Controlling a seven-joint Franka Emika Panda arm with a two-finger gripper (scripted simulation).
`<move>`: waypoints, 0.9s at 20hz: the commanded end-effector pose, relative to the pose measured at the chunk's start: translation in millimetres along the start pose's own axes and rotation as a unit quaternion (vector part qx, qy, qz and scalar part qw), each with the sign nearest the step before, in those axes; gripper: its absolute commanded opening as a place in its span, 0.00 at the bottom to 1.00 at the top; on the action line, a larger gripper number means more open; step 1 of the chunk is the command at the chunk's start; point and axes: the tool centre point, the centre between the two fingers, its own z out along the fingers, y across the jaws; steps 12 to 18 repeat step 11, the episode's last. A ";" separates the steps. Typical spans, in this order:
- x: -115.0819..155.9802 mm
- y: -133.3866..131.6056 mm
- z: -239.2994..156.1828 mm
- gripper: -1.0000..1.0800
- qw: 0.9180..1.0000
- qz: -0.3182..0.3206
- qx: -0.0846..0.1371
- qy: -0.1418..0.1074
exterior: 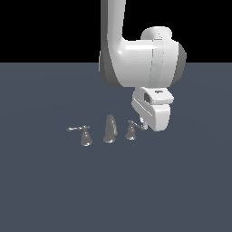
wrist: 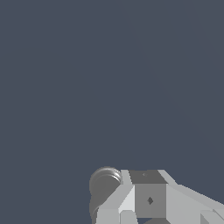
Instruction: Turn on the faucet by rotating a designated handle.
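exterior view: the faucet [exterior: 108,129] sits on a flat dark grey-blue floor [exterior: 54,190] as three separate shiny grey pieces in a row. the tall tapered spout [exterior: 110,128] stands in the middle. a handle with a long lever [exterior: 82,134] stands toward the exterior view's left, its lever pointing off to that side, well apart from the arm. the designated handle [exterior: 132,130] stands on the exterior view's right of the spout, just beside it, a small bell base with a short thin lever angled down toward the right.

the white arm [exterior: 136,59] comes down from the top of the frame and bends over the right end of the row. the gripper [exterior: 143,123] hangs low at the end of the short lever; its fingertip region meets or overlaps the lever tip in this view (actual contact cannot be confirmed, the hand body covers that spot).

wrist view: mostly bare floor [wrist: 109,78]. at the frame edge a blocky grey finger [wrist: 148,199] shows, with a rounded metallic piece [wrist: 104,183] right against it, most likely the designated handle's base seen from above. only one finger face is clearly readable, so i cannot tell whether the jaws are spread or pressed together.
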 end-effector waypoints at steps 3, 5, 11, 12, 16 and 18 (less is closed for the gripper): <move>-15.4 12.2 -0.4 0.00 1.000 0.000 -0.004 -0.002; -21.5 17.4 -0.7 0.00 1.000 0.000 -0.006 -0.002; -37.0 30.3 -1.4 0.00 1.000 0.002 -0.008 -0.002; -37.0 30.3 -1.4 0.00 1.000 0.002 -0.008 -0.002; -37.0 30.3 -1.4 0.00 1.000 0.002 -0.008 -0.002; -37.0 30.3 -1.4 0.00 1.000 0.002 -0.008 -0.002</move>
